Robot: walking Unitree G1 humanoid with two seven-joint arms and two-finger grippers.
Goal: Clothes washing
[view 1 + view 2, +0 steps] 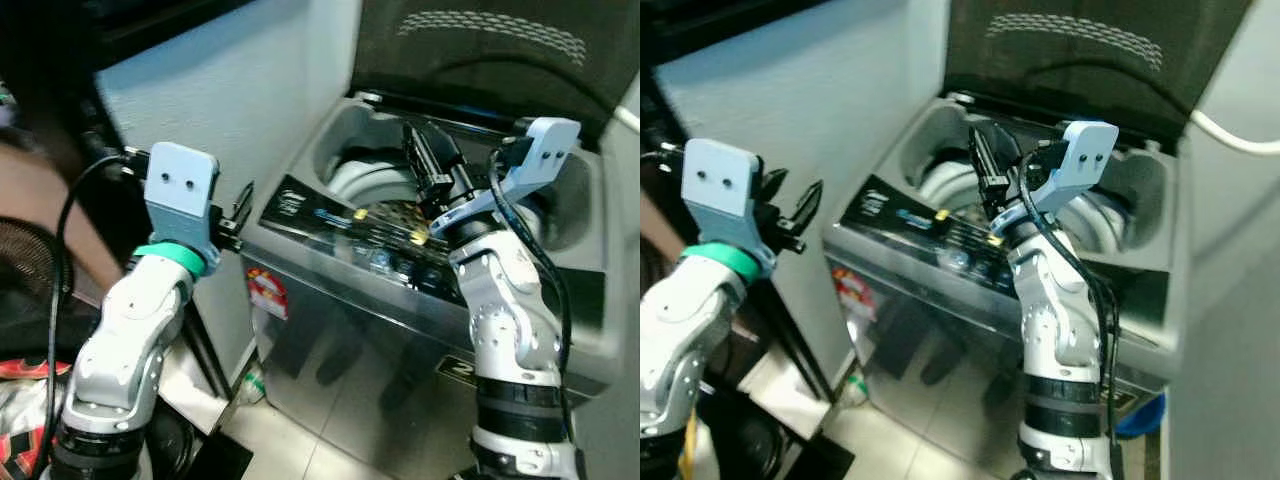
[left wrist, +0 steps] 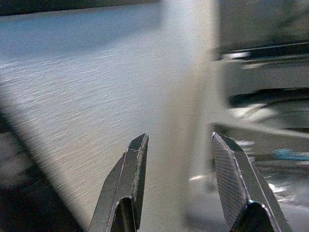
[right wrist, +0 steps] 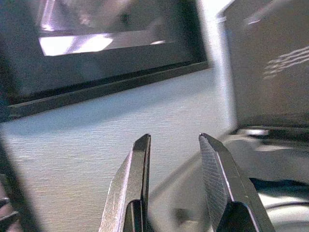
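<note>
Roughly near to far: left end effector (image 1: 240, 215) raised beside the washer (image 1: 330, 340), off its left front corner, fingers (image 2: 126, 179) spread and empty, pointing at the pale wall (image 1: 240, 90) and the washer's side; looks parked out of the way, not working

Right end effector (image 1: 428, 165) raised over the control panel (image 1: 350, 225) at the front rim of the tub (image 1: 370, 185), fingers (image 3: 137, 179) apart with a modest gap, nothing between them; probably held high so it clears the panel edge before reaching in or toward the buttons, that's a guess

Lid (image 1: 480, 50) stands open and upright behind the tub, so the top is free for access. No clothes can be made out in the tub, its depth is hidden

Room: tight. Wall close on the washer's left, another pale surface close on its right, lid blocks the back. Open path is from above and the front only. Panel edge and tub rim sit just beside the right fingers, a likely bump point. Floor (image 1: 280, 440) in front holds dark clutter near the left arm's base
</note>
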